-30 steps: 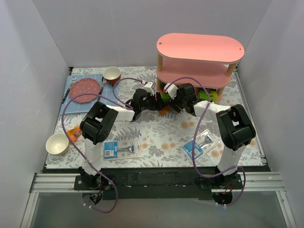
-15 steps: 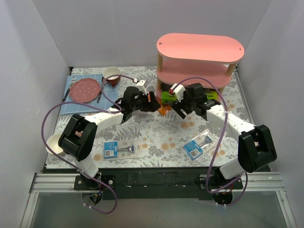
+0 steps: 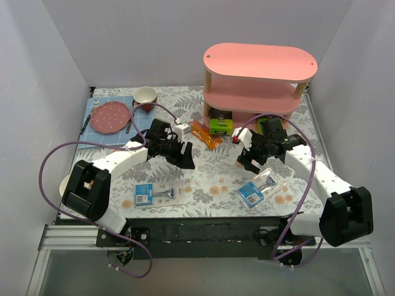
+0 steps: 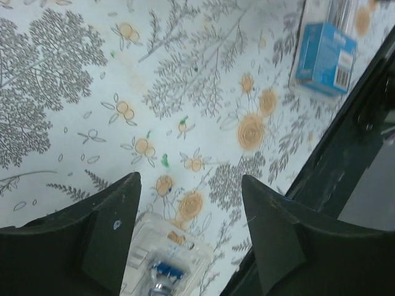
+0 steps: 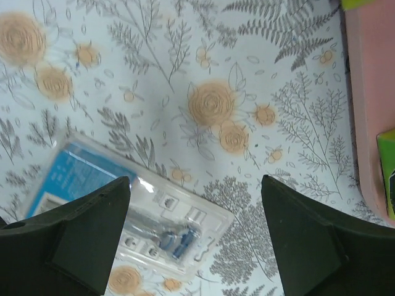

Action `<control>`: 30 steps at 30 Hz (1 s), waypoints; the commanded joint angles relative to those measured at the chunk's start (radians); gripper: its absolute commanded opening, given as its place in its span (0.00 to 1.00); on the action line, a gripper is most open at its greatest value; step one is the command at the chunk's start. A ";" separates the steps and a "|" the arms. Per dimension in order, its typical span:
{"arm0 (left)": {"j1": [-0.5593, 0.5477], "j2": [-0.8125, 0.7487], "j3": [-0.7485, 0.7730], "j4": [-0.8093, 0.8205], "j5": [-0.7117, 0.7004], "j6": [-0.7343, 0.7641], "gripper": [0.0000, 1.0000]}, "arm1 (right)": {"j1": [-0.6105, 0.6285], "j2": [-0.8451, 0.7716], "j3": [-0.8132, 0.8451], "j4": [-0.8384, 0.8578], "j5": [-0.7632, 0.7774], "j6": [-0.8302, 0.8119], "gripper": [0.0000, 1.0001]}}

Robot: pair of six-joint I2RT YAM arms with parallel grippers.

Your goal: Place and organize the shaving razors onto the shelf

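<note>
L gripper, R gripper backed off shelf, both spread empty, orange pack nearby

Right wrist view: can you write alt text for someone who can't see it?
The right gripper hangs open above a clear razor pack with a blue card, lying flat on the flowered tablecloth. The pink shelf edge shows at right.

Pink plate, cup, orange packet

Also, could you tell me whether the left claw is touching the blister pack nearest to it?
Apart. The top external view shows bare floral cloth between the open left claw and the blister pack.
</note>
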 commanded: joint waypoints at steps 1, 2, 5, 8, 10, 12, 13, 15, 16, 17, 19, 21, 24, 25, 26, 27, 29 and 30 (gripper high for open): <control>0.017 -0.059 0.076 -0.260 0.049 0.234 0.66 | -0.045 0.009 0.044 -0.181 -0.105 -0.310 0.93; 0.017 -0.058 0.085 -0.294 0.037 0.326 0.67 | -0.058 0.015 0.038 -0.214 -0.108 -0.390 0.92; 0.016 -0.051 0.102 -0.397 -0.012 0.486 0.65 | -0.106 0.008 -0.003 -0.254 -0.122 -0.514 0.91; 0.016 -0.050 0.110 -0.426 -0.049 0.534 0.65 | -0.144 0.006 -0.022 -0.339 -0.149 -0.625 0.88; 0.017 -0.058 0.113 -0.417 -0.043 0.523 0.64 | -0.153 0.003 -0.035 -0.386 -0.149 -0.682 0.85; 0.017 -0.061 0.111 -0.397 -0.026 0.476 0.64 | -0.157 -0.006 -0.054 -0.403 -0.134 -0.728 0.82; 0.017 -0.059 0.114 -0.377 -0.019 0.448 0.64 | -0.155 -0.018 -0.071 -0.403 -0.119 -0.742 0.81; 0.016 -0.061 0.123 -0.348 0.003 0.390 0.64 | -0.155 -0.032 -0.089 -0.383 -0.111 -0.750 0.80; 0.016 -0.065 0.116 -0.299 0.004 0.330 0.64 | -0.155 -0.046 -0.101 -0.361 -0.113 -0.765 0.79; 0.016 -0.080 0.107 -0.276 0.008 0.315 0.64 | -0.153 -0.051 -0.129 -0.357 -0.111 -0.791 0.78; 0.017 -0.097 0.087 -0.236 0.011 0.292 0.64 | -0.146 -0.055 -0.160 -0.341 -0.090 -0.853 0.76; 0.016 -0.110 0.087 -0.230 0.000 0.279 0.64 | -0.143 -0.046 -0.187 -0.343 -0.061 -0.886 0.70; 0.016 -0.125 0.087 -0.224 0.012 0.253 0.64 | -0.143 -0.012 -0.195 -0.346 -0.021 -0.926 0.63; 0.017 -0.130 0.088 -0.218 0.012 0.249 0.64 | -0.143 0.004 -0.195 -0.346 -0.010 -0.935 0.61; 0.016 -0.136 0.087 -0.210 0.011 0.232 0.64 | -0.143 0.012 -0.195 -0.331 -0.008 -0.938 0.60; 0.017 -0.145 0.087 -0.204 0.009 0.229 0.64 | -0.143 0.018 -0.192 -0.317 -0.010 -0.935 0.60; 0.017 -0.151 0.082 -0.198 0.008 0.232 0.64 | -0.138 0.038 -0.190 -0.292 -0.010 -0.937 0.59; 0.017 -0.151 0.080 -0.196 0.005 0.236 0.64 | -0.134 0.043 -0.198 -0.279 -0.008 -0.937 0.58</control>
